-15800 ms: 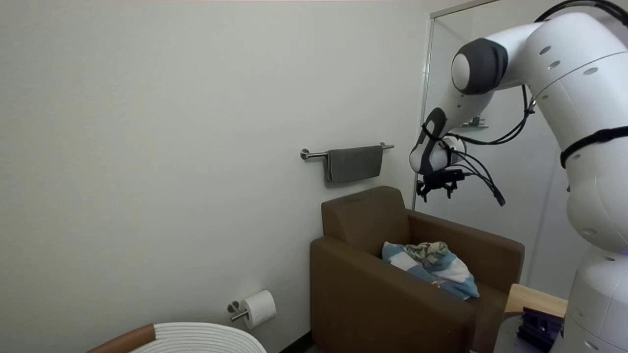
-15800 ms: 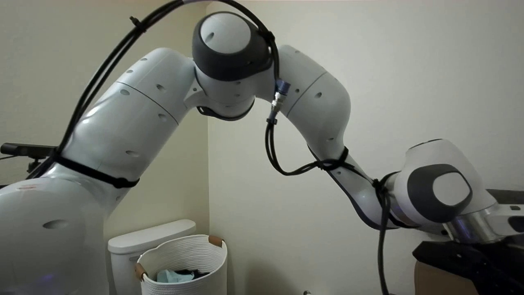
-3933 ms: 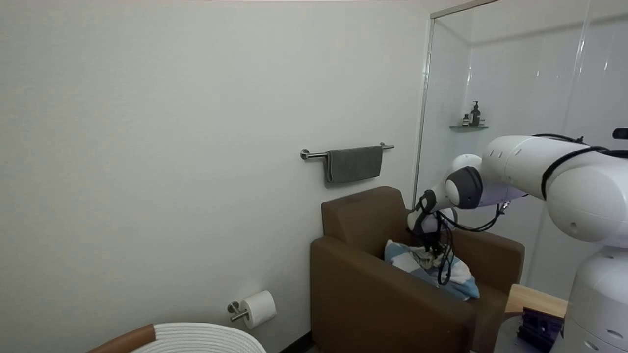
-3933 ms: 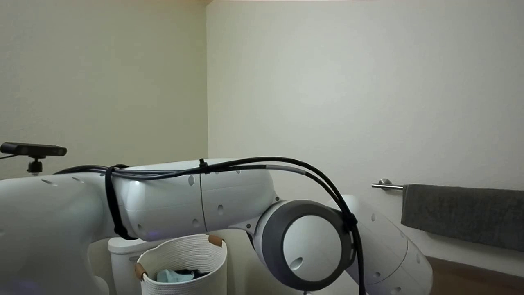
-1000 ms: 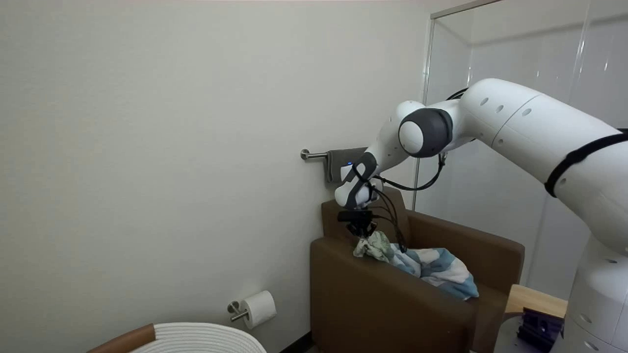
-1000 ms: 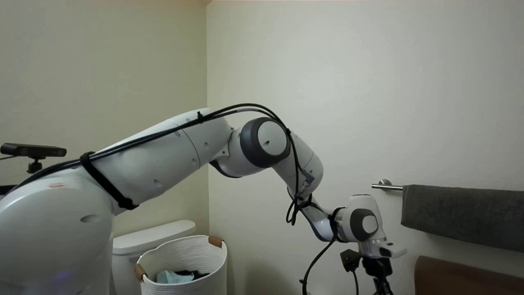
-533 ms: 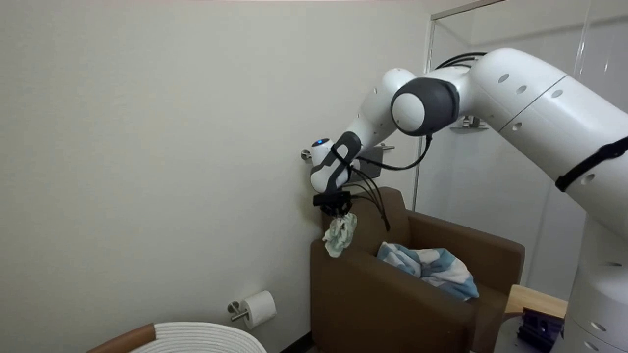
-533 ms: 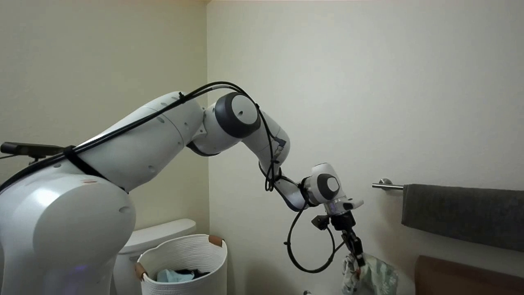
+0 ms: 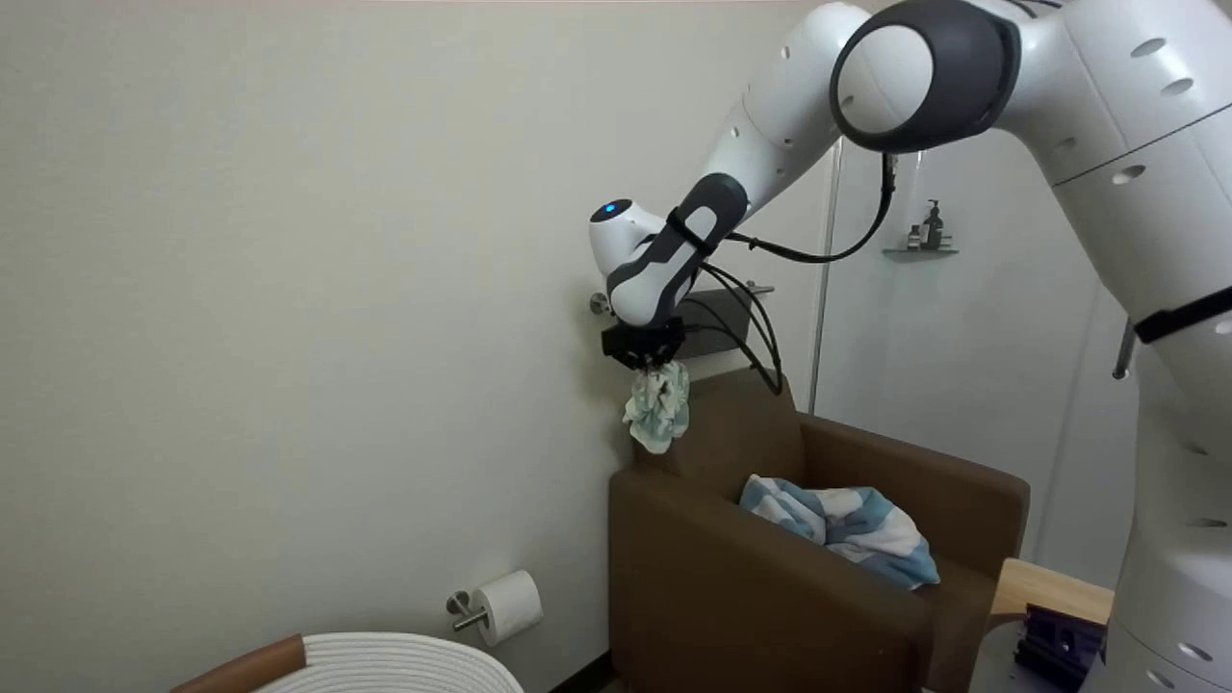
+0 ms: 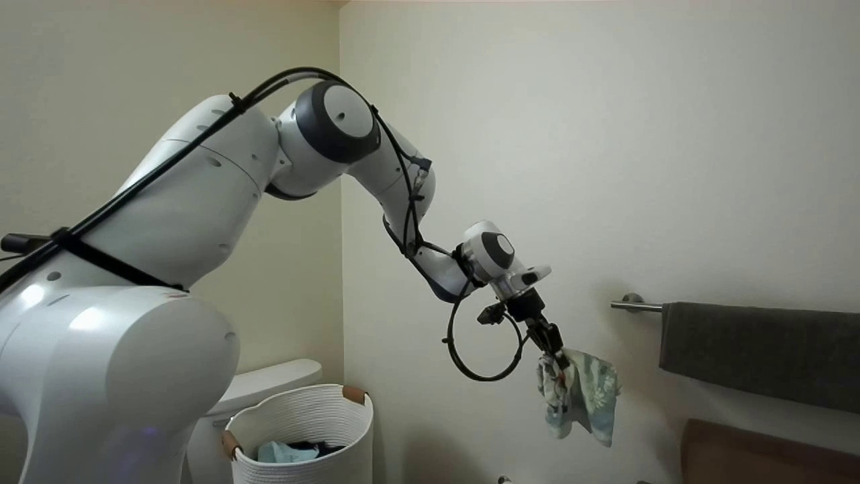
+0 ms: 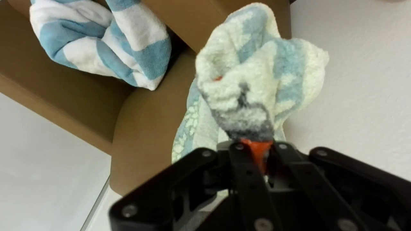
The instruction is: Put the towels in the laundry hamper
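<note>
Pale walls (image 10: 605,168) behind, and the gripper (image 10: 562,363) clamps the dangling greenish towel (image 10: 596,396), striped towel (image 9: 857,525) bunched on the brown armchair (image 9: 760,602), laundry hamper (image 10: 336,467) standing well apart!

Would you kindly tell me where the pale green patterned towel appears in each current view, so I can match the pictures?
In an exterior view: the patterned towel, just below and right of centre.
In an exterior view: the patterned towel, lower right.
In the wrist view: the patterned towel, upper half, right of centre, above the gripper.
Shared landmark: the brown armchair, lower right in both exterior views, mostly left in the wrist view.
</note>
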`<state>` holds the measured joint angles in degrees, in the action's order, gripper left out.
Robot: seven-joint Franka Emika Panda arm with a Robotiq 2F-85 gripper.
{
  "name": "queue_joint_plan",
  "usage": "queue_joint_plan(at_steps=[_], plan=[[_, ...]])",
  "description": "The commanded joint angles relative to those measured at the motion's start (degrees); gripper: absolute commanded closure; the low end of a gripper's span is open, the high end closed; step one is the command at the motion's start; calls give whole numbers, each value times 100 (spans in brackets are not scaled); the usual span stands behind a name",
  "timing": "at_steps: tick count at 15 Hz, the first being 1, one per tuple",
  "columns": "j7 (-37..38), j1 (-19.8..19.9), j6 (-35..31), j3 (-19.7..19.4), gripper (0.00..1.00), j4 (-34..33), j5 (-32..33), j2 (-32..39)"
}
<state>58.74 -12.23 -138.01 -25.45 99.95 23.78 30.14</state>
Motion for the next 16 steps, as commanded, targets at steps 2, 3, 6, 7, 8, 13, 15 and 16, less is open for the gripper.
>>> queue_joint_plan(at_steps=[2, 3, 6, 7, 8, 13, 15, 16], plan=[[224, 173, 55, 293, 88, 176, 423, -312], [224, 176, 54, 298, 88, 228, 443, -371], [20, 232, -7, 460, 91, 400, 276, -338], [-58, 125, -251, 603, 91, 638, 409, -446], [-26, 0, -421, 749, 91, 845, 542, -611], [197, -689, -667, 1269, 92, 1242, 1514, -1157], [165, -793, -840, 1612, 91, 1355, 1786, -1342], [156, -794, -996, 1786, 91, 1409, 1861, -1423]])
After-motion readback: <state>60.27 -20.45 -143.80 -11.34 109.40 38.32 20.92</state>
